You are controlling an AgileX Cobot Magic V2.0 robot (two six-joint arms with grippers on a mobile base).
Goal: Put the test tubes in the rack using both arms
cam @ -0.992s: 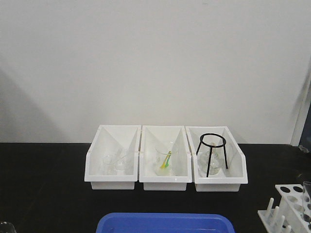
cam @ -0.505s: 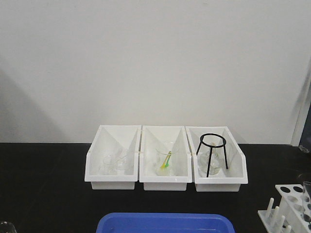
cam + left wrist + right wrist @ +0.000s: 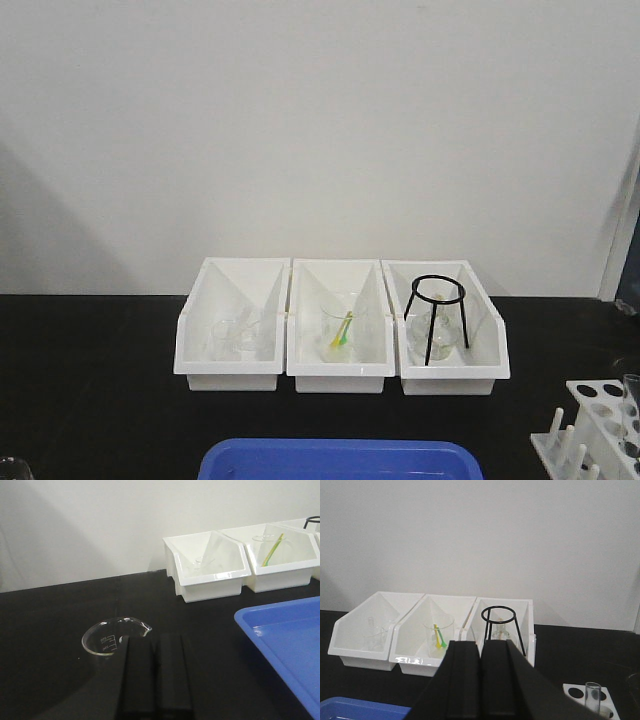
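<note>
Black bench under white wall: rack (image 3: pixel 602 430) at right edge holds one tube (image 3: pixel 592 694), light, slick, breakable glass, best pinched mid-barrel; left gripper (image 3: pixel 155 675) and right gripper (image 3: pixel 480 680) both pressed together, empty.

A lab: beaker (image 3: pixel 116 636), tripod stand (image 3: pixel 436 316), test tube rack (image 3: pixel 594 430).

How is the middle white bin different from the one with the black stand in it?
The middle bin holds a clear beaker with yellow and green sticks; the right bin holds a black ring tripod over clear glassware. The tripod rises above its bin's rim; the beaker sits lower. Both are white, open-topped and side by side.
</note>
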